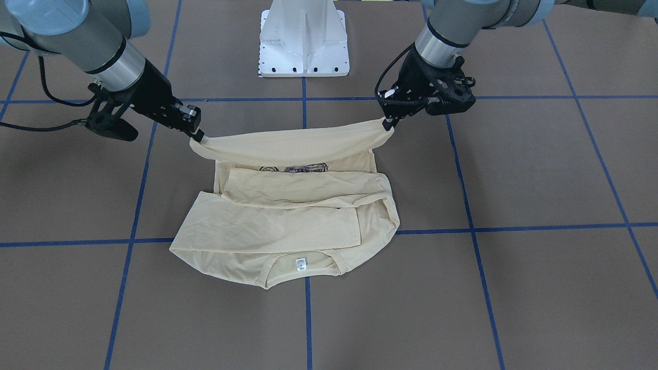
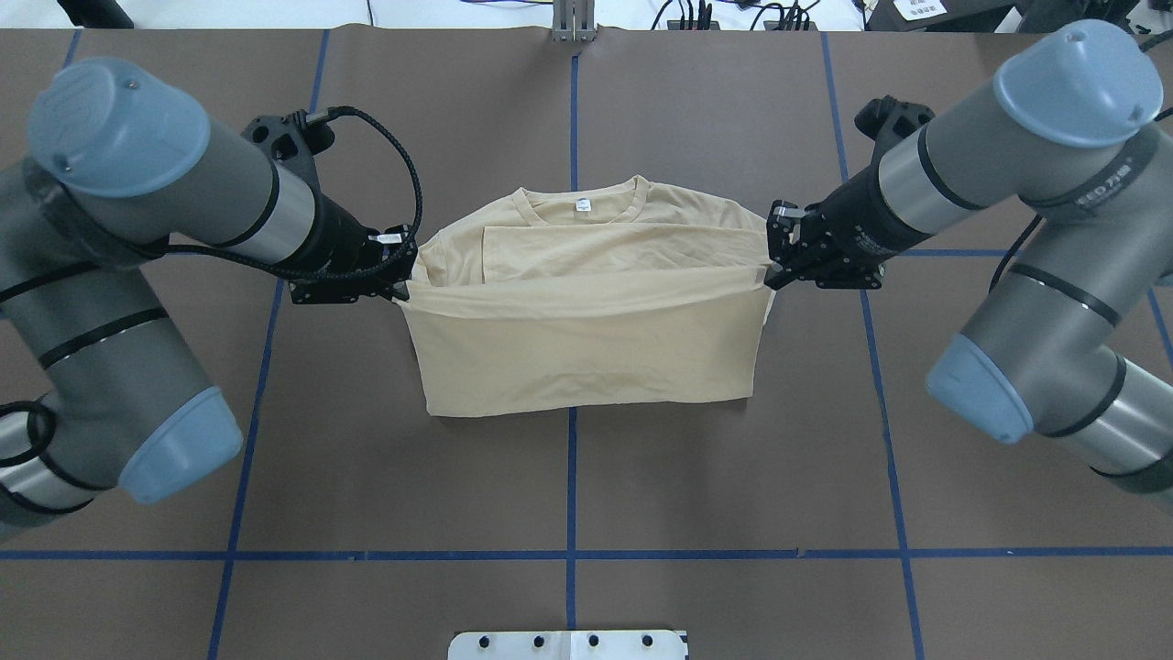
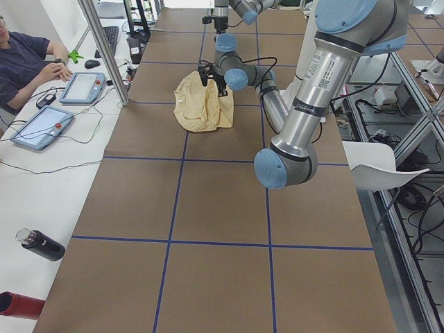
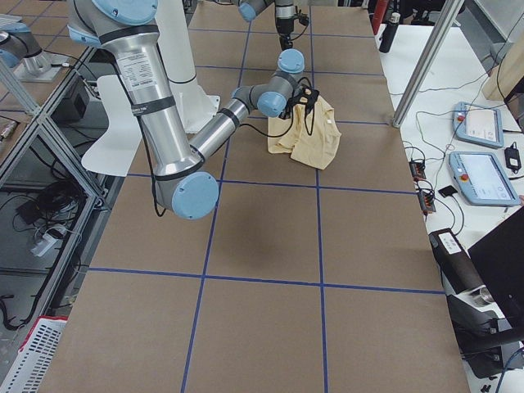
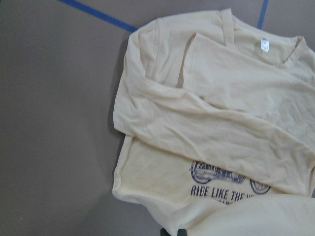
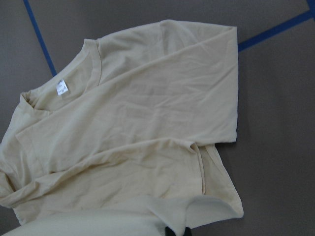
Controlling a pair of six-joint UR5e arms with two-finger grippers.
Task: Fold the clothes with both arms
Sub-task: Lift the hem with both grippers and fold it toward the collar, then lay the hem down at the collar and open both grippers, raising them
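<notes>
Left gripper [image 2: 400, 290]: jaws clamped on one hem corner of the shirt [image 2: 586, 353]. Right gripper [image 2: 772, 273]: jaws clamped on the opposite hem corner. Both corners are held up off the table [image 2: 641, 486]. The hem runs from one gripper to the other as a stretched band, sagging slightly at mid-span in the front-facing view.

On the robot's side of the grippers, the cloth drops from the hem to a straight fold lying on the table. On the side away from the robot, the upper part of the shirt lies flat. The collar is the part farthest from both grippers, and the neck label [image 2: 581, 205] sits at its centre, about midway between them.

The two sleeves [image 1: 277, 223] are folded across the chest, one overlapping the other, lower than the raised hem.

The print [image 5: 224, 183] faces up just under the lifted hem, about midway between the grippers. It shows a motorcycle and the words "RIDE LIKE THE", and a sleeve crosses just beyond it.

The white pedestal base [image 1: 303, 41] stands behind and between the grippers.
</notes>
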